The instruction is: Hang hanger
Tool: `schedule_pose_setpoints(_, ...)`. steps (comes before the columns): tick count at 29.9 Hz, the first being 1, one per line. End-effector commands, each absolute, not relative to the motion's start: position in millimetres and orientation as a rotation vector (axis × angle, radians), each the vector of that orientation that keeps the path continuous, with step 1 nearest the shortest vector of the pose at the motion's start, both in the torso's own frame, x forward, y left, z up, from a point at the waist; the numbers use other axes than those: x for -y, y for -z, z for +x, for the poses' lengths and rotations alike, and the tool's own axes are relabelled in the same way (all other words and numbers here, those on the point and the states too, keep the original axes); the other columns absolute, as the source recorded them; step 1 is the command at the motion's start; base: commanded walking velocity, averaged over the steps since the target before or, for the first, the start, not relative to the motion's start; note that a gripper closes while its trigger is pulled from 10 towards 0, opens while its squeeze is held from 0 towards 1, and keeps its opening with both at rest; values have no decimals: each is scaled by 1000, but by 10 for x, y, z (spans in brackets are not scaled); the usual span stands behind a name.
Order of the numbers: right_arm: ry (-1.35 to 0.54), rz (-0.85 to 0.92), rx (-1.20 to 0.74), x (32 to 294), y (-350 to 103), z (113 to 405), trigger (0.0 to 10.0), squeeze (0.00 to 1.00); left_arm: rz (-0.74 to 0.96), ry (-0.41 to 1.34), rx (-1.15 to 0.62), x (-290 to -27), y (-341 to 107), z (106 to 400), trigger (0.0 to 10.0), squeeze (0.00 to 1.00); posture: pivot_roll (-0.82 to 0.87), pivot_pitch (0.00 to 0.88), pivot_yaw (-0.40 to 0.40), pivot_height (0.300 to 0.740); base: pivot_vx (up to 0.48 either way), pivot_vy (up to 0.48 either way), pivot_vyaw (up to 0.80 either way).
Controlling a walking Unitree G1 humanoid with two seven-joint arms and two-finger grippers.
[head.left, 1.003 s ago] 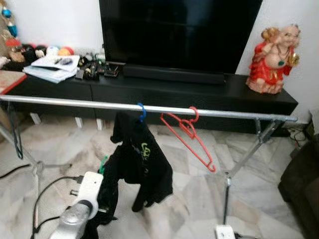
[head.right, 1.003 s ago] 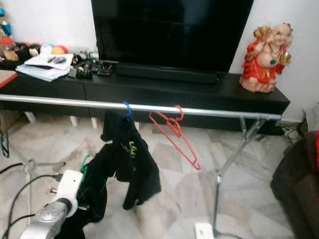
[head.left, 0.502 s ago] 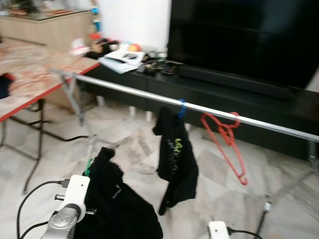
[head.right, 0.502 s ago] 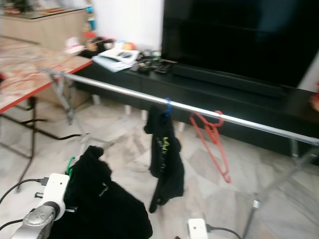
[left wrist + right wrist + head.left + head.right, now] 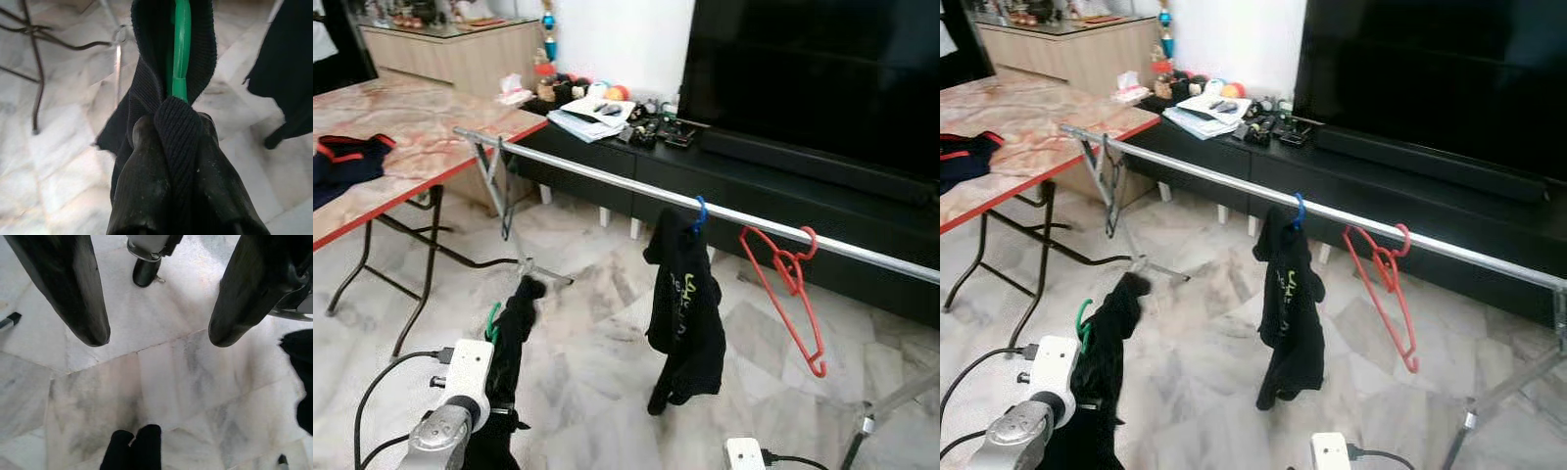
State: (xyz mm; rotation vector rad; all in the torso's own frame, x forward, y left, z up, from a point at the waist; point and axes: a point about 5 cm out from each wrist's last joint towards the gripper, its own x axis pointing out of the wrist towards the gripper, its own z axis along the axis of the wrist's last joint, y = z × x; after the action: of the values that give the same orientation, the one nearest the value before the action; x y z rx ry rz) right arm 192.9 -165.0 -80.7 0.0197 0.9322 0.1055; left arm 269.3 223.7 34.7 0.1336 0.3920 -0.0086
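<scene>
Holding: left gripper (image 5: 171,132) clamped tight on the green hanger (image 5: 180,54), its two black fingers (image 5: 144,171) pinching the neck with dark knit cloth bunched between them.
Green hanger: low at the robot's left, well short of the rail, only its hook (image 5: 492,320) peeking out above the cloth.
Black garment (image 5: 509,362): draped over the green hanger, hanging down limp beside the left arm (image 5: 450,416).
Rail (image 5: 607,177): a silver bar running from the far left down to the near right, on folding metal legs (image 5: 494,186).
On the rail: a blue hanger (image 5: 700,211) carrying a black top (image 5: 685,313) with a pale print, and just to its right an empty red hanger (image 5: 793,294) hanging tilted.
Right gripper (image 5: 156,340): low over the marble floor (image 5: 161,382), fingers spread wide apart, nothing between them.
Right arm: its white end (image 5: 744,455) at the bottom edge of the head view.
Behind the rail: a long black TV cabinet (image 5: 803,196) with a big dark screen (image 5: 822,69) and papers and small clutter (image 5: 597,108) at its left end.
Left side: a red-edged folding table (image 5: 401,127) with a dark red-trimmed garment (image 5: 347,162) lying on it.
</scene>
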Motion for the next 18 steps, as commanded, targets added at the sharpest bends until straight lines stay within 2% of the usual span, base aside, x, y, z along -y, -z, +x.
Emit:
schedule_pose_setpoints(1, -89, 26, -931, 1661, 803, 1938, 10000, 0, 124, 22, -348, -2220, -425, 2741, 10000, 0, 139, 0, -26, 740, 300, 0, 0)
schedule_pose_setpoints(6, -75, 35, -928, 1653, 804, 1938, 10000, 0, 138, 45, -357, -2215, -407, 2739, 10000, 0, 180, 0, -17, 740, 298, 0, 0)
schedule_pose_setpoints(8, -57, 63, -917, 1664, 797, 1946, 10000, 0, 165, 94, -325, -2144, -470, 2780, 10000, 0, 241, 0, -39, 740, 0, 0, 0)
schedule_pose_setpoints(18, 14, 105, -889, 1734, 748, 2035, 10000, 0, 140, 118, -308, -2048, -483, 2805, 10000, 0, 267, 0, -43, 740, 0, 0, 0)
